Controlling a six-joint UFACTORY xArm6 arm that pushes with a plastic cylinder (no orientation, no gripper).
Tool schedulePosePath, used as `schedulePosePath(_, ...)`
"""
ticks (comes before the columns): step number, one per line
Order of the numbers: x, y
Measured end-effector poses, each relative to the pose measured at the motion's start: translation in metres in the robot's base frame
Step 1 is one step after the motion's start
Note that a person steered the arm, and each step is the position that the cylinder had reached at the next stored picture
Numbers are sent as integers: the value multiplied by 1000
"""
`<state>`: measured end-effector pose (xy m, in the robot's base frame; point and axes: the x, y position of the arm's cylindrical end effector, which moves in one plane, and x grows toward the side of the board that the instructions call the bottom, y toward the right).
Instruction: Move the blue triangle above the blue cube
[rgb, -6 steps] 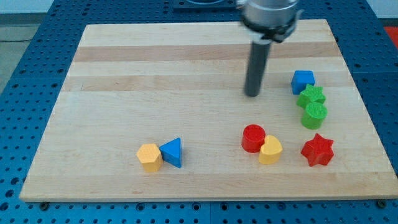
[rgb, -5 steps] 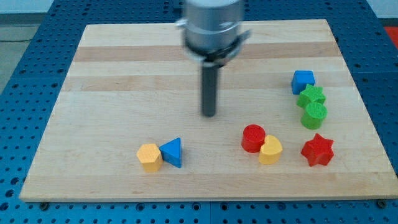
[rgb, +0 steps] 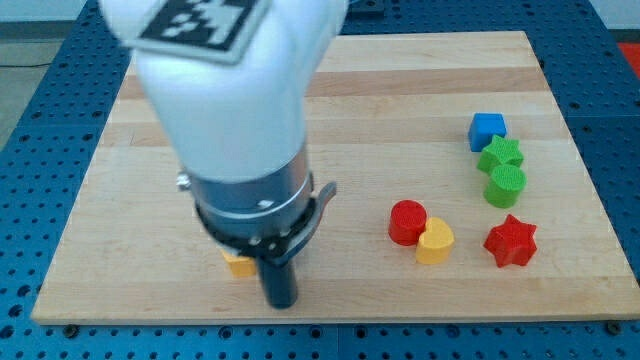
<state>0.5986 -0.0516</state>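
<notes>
Camera view gives me no sight of the blue triangle at this moment: the arm's bulky white and dark body fills the lower left of the frame and covers the spot where I would expect it, next to the yellow block (rgb: 238, 264), of which only a small corner peeks out beneath the arm. So I cannot say exactly where the triangle sits, only that it is hidden somewhere behind the arm near that yellow corner.

The blue cube (rgb: 487, 130) rests at the upper right of the wooden surface (rgb: 400, 80), well apart from the arm. Nothing blue lies above the cube toward the frame's top, so I judge the task not yet done; the whole push across the surface looks to be left.

There is no gripper on this rig to report as open or closed, just the rod. My tip (rgb: 279, 303) stands near the bottom edge of the surface, just below and to the right of the visible yellow corner. Whether it touches the triangle I cannot tell.

Below the cube sit a green star-like block (rgb: 501, 154) and a green cylinder (rgb: 506, 185), touching each other. Lower down are a red star (rgb: 511, 241), a red cylinder (rgb: 407, 222) and a yellow heart-like block (rgb: 435, 241) pressed against it.
</notes>
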Motion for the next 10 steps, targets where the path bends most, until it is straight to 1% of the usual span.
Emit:
schedulePosePath(1, -48, -15)
schedulePosePath(4, -178, -29)
schedulePosePath(5, -222, -24)
schedulePosePath(6, -255, -34)
schedulePosePath(7, -277, -17)
schedulePosePath(10, -282, 154)
